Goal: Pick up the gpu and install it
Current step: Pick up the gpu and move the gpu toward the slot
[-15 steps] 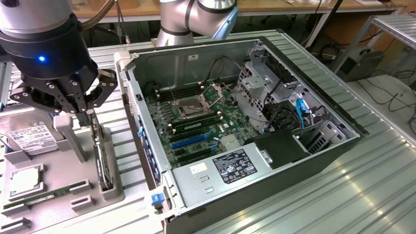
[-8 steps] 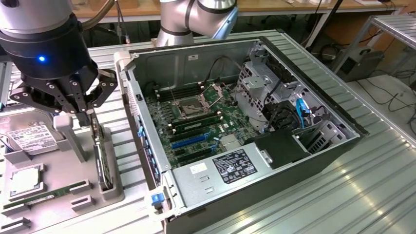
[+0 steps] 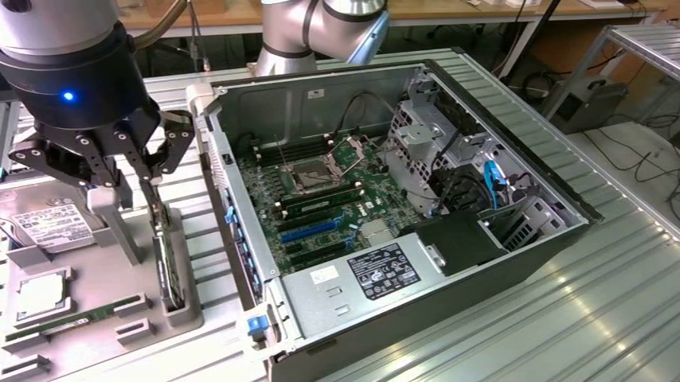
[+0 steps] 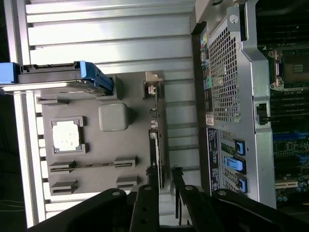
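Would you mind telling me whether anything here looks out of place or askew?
Nothing stands out: the gpu stands upright in its slot on the gray holder, with the pincer open over it.

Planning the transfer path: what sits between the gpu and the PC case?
Between gpu and case: only the gray tray's edge and a bare strip of ribbed table, per the wrist view.

Gripper is low over the grey parts tray, fingers apart, right at the top end of the gpu. The card stands on edge in its slot. I see the hard drive, CPU and memory stick in the tray, to the exterior view's left of the card. Open PC case sits just beside the tray, motherboard exposed.
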